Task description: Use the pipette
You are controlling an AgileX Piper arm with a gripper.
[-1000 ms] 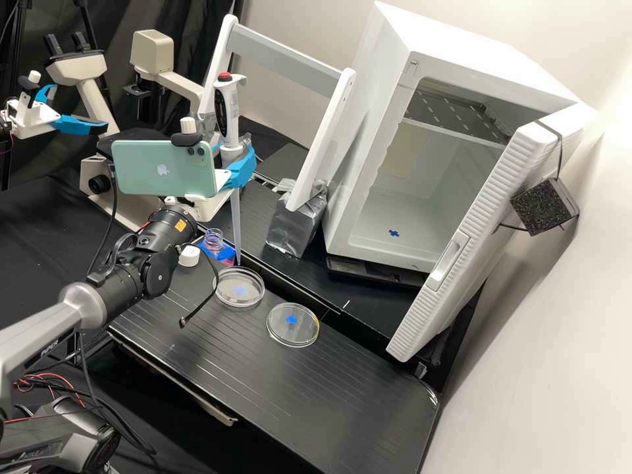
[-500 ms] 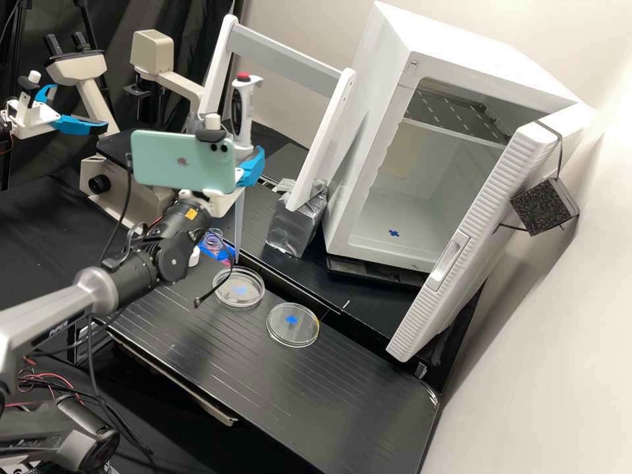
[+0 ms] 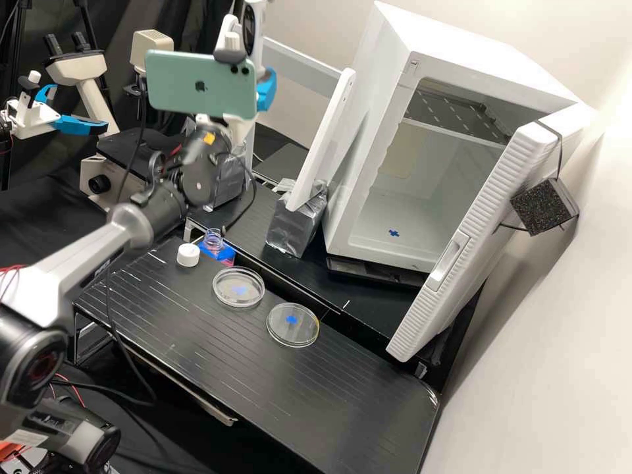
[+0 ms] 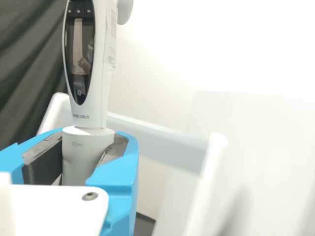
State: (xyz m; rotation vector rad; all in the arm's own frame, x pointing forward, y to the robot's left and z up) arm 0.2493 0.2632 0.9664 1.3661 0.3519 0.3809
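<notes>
You're holding the electronic pipette (image 4: pixel 93 88) upright in the gripper (image 4: pixel 90 143), with both fingers clamping its narrower collar just below the display. That grip is probably serving you well: the collar is giving the dark pads a slim section to close around, while the body is widening above them and the display is facing the wrist camera. In the high view you're carrying the pipette above the bench, beside the white frame (image 3: pixel 327 131), well apart from the dishes.

Near the bench's far edge, the bottle (image 3: pixel 212 241) is standing open in a blue holder (image 3: pixel 225 252), which is likely keeping it from tipping while a tip is dipping in. Its white cap (image 3: pixel 188 255) is lying just beside it, off the neck, so the mouth is offering you a way in. The nearer petri dish (image 3: pixel 226 297) and the farther petri dish (image 3: pixel 280 334) are sitting on the black bench (image 3: pixel 316 388), each showing a blue mark that is probably fixing its spot.

You're likely working on a transfer between bottle and dish. Your next move is probably calling for letting go of the pipette up by the white frame.
</notes>
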